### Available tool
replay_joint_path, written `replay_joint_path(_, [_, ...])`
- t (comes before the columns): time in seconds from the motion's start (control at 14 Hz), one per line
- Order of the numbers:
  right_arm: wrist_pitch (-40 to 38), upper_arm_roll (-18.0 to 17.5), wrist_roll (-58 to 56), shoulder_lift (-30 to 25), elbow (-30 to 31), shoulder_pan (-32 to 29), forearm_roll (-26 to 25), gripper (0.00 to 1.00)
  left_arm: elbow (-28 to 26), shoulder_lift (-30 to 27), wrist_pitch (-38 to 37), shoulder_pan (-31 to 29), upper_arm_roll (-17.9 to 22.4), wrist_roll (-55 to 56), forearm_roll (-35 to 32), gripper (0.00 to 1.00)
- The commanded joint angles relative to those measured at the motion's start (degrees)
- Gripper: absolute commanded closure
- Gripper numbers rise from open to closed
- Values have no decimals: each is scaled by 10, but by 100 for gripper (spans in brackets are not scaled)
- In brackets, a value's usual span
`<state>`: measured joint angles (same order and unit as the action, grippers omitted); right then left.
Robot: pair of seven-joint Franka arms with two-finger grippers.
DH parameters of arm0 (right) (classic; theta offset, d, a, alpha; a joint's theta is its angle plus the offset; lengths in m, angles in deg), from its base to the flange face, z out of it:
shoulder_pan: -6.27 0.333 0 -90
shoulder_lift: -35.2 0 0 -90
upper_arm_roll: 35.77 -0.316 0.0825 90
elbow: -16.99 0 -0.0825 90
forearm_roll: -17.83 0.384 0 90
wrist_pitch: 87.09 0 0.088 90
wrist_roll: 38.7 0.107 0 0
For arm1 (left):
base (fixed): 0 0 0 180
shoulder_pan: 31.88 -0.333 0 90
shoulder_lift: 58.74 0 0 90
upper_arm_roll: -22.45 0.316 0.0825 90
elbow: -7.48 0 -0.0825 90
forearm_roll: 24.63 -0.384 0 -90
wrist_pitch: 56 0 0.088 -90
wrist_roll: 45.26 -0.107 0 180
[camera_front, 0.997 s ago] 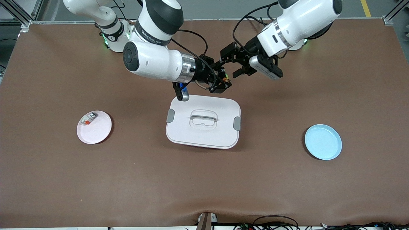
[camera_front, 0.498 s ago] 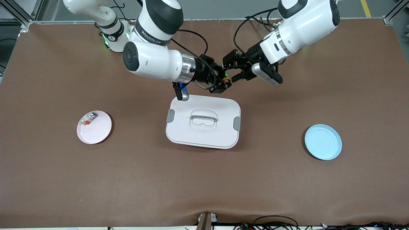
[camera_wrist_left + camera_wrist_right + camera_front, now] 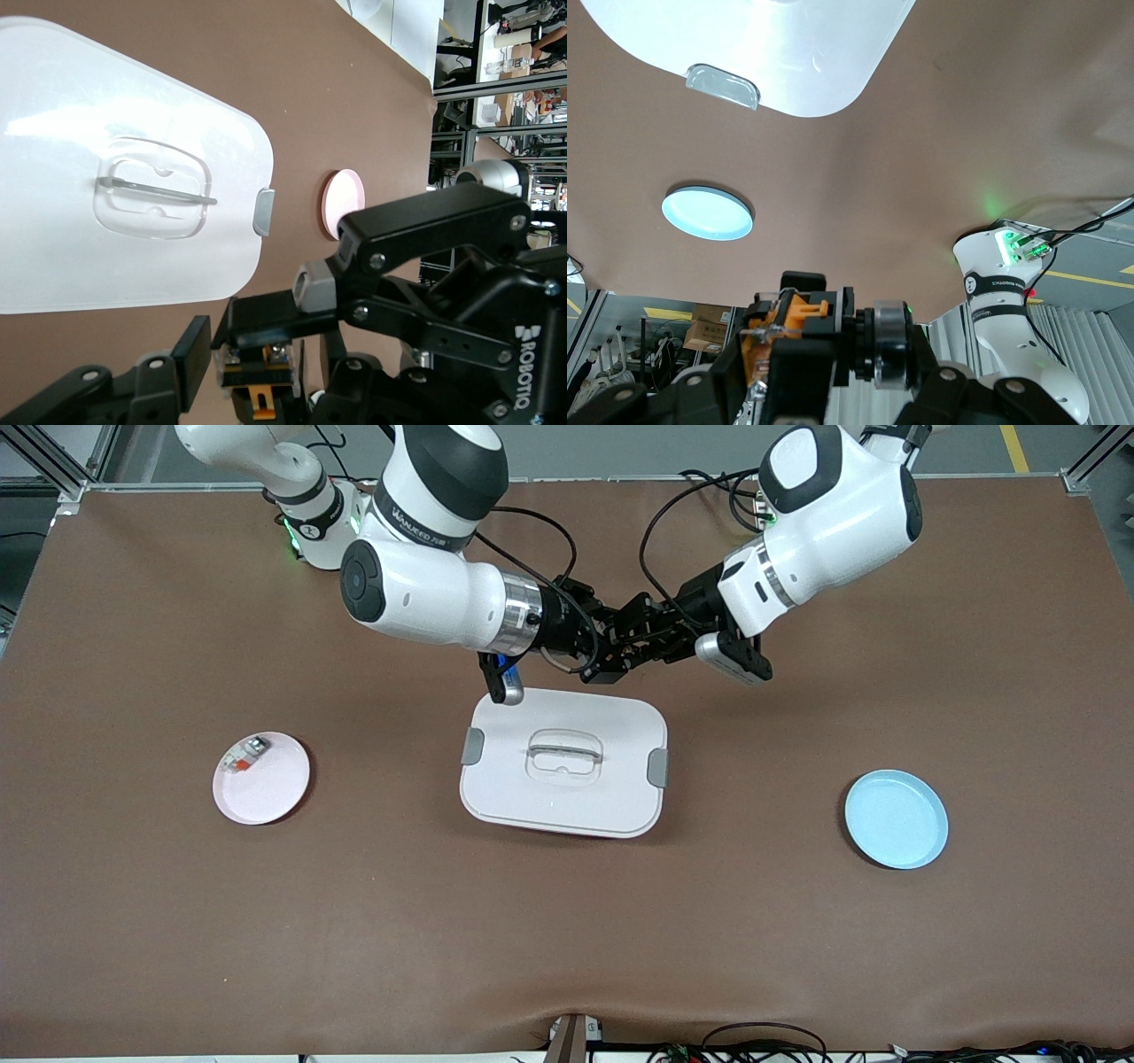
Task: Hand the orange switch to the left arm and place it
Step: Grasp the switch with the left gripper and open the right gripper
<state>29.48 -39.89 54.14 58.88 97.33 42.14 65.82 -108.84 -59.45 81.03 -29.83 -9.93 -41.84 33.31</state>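
Orange switch (image 3: 624, 657) sits pinched in the right hand (image 3: 613, 662), whose fingers are held well apart by it. In the right wrist view its orange face shows between the black pads. The left hand (image 3: 645, 643) meets it nose to nose in the upper centre of the front view, right up against the switch. Whether it has a firm hold you cannot tell from here, so do not assume it.

Judge the handover by the left wrist view, where the switch shows low in the frame with black metal on both sides of it. Let the left hand seat squarely on the free faces of the part before the right one lets go. A skewed bite will likely flick it out. Release slowly and back the right hand straight away.

Both hands hang over the brown surface (image 3: 567, 957), just off the upper edge of the box (image 3: 567, 802). Carry the switch up and around the box, not low across its lid. The blue plate (image 3: 895, 819) at the left arm's end looks like the goal. The pink plate (image 3: 266, 788) holds a white-and-orange component (image 3: 244, 755); leave it alone.
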Motion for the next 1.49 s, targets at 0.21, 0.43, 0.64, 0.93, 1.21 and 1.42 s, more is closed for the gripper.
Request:
replay_joint_path(0.21, [-6,4,9,3,-14,3,10,89,12,9,11,5,-2,-9,14,100])
replay_joint_path(0.43, [-6,4,9,3,-14,3,9,88,20,10,10,1,-2,-11,-10,100])
replay_joint_path(0.64, [-7,4,9,3,-14,-1,10,55,36,20,10,-6,-1,-9,-98,100])
replay_joint_path(0.93, [-7,4,9,3,-14,-4,10,0,40,28,9,-34,3,-10,-239,100])
replay_joint_path(1.21, [-12,6,8,-2,-13,-19,7,0,40,30,3,-64,4,-10,-330,100])
replay_joint_path(1.42, [-80,10,-14,-19,-13,-63,3,0,40,37,-5,-110,3,-24,-410,100])
